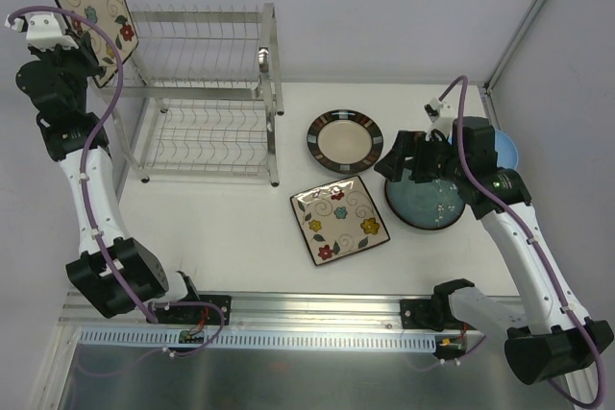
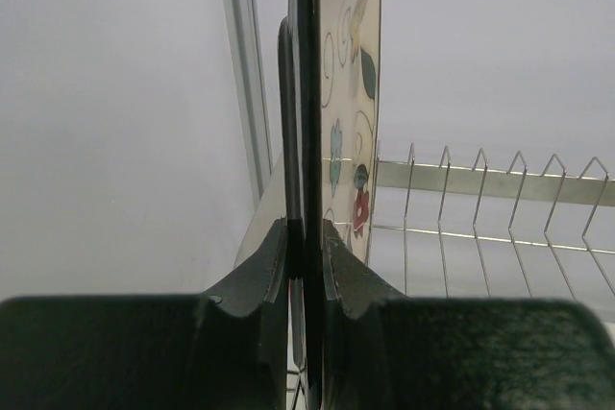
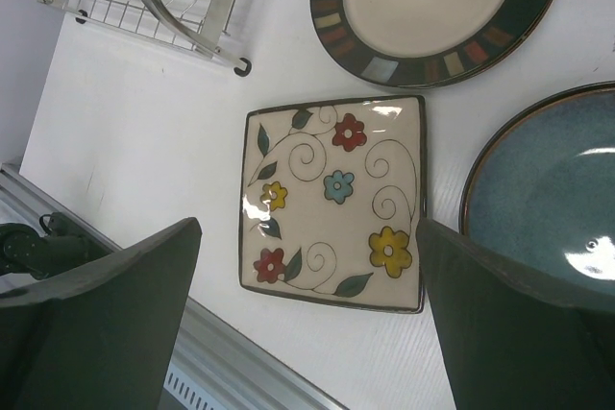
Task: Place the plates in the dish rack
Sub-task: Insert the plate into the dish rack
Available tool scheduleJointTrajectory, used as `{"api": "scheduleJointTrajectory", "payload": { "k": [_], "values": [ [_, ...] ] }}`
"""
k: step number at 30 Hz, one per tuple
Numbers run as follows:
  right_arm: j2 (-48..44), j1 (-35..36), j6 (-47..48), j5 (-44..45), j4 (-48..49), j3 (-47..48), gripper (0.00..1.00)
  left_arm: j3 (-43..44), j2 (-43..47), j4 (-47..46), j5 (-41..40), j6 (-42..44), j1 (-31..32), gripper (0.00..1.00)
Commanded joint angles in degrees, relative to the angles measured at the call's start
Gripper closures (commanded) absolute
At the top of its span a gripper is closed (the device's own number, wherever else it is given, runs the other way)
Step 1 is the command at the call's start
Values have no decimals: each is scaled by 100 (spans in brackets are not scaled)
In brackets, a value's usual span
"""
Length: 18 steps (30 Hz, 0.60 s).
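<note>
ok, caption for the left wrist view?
Left tool clamps a floral plate edge-on, dish rack wires behind it.

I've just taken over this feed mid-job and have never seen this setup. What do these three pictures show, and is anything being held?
Two robot arms are bolted at the table's near edge, each ending in a two-finger gripper. The wide view looks down from above and behind them. The other two come from a camera on each wrist.

The left gripper is shut on the edge of a square floral plate, raised by the left end of the dish rack, which shows no plates.

The right gripper is open and empty above the table. Lying there are a second floral plate, a round dark-rimmed cream plate, a dark teal plate and a light blue plate, mostly hidden by the arm.
</note>
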<state>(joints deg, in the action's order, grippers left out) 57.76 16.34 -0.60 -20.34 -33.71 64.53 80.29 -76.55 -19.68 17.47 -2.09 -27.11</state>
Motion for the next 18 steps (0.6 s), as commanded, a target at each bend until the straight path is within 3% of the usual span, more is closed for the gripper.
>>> {"api": "scheduleJointTrajectory", "payload": {
  "k": [1,8,18],
  "values": [
    [-133,-43,-10,-181,243,-11,0,-136,229,-563,28,-28,-49,99],
    [-177,-61,-36,-199,251,-63,0,-479,193,-747,-42,-151,-48,100],
    [-151,-61,-81,-243,251,-11,0,-1208,404,-2186,-350,-714,-48,100]
  ]
}}
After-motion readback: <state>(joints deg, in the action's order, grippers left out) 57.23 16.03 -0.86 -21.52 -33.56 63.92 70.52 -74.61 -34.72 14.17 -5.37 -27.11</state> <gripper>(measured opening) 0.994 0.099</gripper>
